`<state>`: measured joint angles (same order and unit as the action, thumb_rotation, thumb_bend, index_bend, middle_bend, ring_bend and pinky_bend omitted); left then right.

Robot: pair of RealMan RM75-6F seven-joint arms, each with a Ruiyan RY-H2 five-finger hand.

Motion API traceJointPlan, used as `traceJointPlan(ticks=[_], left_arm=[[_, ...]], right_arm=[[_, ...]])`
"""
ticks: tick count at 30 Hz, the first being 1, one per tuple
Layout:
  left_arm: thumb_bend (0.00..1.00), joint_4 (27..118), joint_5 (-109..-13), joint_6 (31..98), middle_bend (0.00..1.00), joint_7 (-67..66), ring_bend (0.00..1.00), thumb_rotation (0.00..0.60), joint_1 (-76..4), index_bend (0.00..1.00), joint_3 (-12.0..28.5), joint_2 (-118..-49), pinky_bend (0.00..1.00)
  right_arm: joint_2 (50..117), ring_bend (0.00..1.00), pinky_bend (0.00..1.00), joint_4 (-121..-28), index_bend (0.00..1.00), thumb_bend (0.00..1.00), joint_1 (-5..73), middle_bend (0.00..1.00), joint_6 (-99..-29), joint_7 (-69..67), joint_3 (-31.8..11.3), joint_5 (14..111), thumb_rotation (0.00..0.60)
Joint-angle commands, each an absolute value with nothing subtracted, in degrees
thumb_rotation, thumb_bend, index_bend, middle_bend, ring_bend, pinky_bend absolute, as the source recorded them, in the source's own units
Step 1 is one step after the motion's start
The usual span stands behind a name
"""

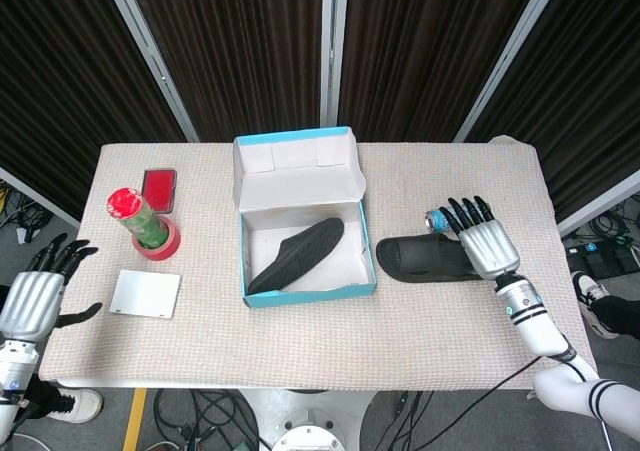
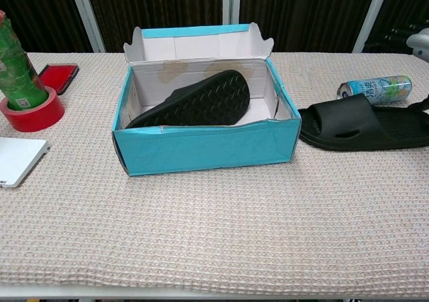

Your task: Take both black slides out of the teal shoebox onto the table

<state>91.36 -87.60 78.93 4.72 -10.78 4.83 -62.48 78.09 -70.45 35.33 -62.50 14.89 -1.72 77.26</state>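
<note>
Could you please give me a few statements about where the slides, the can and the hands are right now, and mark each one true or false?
1. One black slide lies flat on the table, beside the teal shoebox. True.
2. The shoebox is empty. False: the second slide still leans inside it.
3. The right hand grips the slide on the table. False: its fingers are spread above that slide's far end.
4. The drink can lies on its side behind the slide. True.
5. The left hand rests on the white pad. False: it hangs off the table's edge.

One black slide [image 1: 425, 260] on table beside teal shoebox [image 1: 310, 293]; other slide [image 1: 296, 256] inside.
</note>
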Motion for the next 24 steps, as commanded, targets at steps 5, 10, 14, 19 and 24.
traceJointPlan(ticks=[5, 10, 14, 19, 24], left_arm=[[0.13, 99.24, -90.42, 65.47, 0.14, 8.80, 0.03, 0.600, -25.34, 0.20, 10.92, -58.23, 0.17], [0.13, 102.79, -83.12, 54.55, 0.17, 3.69, 0.09, 0.600, -35.57, 0.20, 16.06, -61.68, 0.23], [0.13, 103.01, -72.20, 47.62, 0.20, -2.85, 0.14, 0.600, -43.07, 0.22, 18.92, -67.40, 0.30], [0.12, 100.32, -57.29, 44.02, 0.20, -13.04, 0.14, 0.600, -50.72, 0.22, 18.23, -74.93, 0.31], [0.09, 97.04, -45.63, 46.45, 0.20, -21.15, 0.14, 0.600, -55.78, 0.21, 15.92, -81.75, 0.31]], right_arm=[[63.79, 0.00, 0.00, -88.10, 0.00, 0.00, 31.12, 0.00, -69.36, 9.36, -7.95, 74.96, 0.600], [59.51, 0.00, 0.00, -90.77, 0.00, 0.00, 28.41, 0.00, -73.17, 4.97, -9.09, 76.41, 0.600], [57.61, 0.00, 0.00, -90.94, 0.00, 0.00, 26.85, 0.00, -73.52, 2.26, -9.10, 76.63, 0.600], [57.29, 0.00, 0.00, -89.73, 0.00, 0.00, 25.80, 0.00, -73.10, 0.73, -8.81, 76.96, 0.600], [58.24, 0.00, 0.00, -88.32, 0.00, 0.00, 25.44, 0.00, -72.54, -0.40, -8.63, 77.58, 0.600]])
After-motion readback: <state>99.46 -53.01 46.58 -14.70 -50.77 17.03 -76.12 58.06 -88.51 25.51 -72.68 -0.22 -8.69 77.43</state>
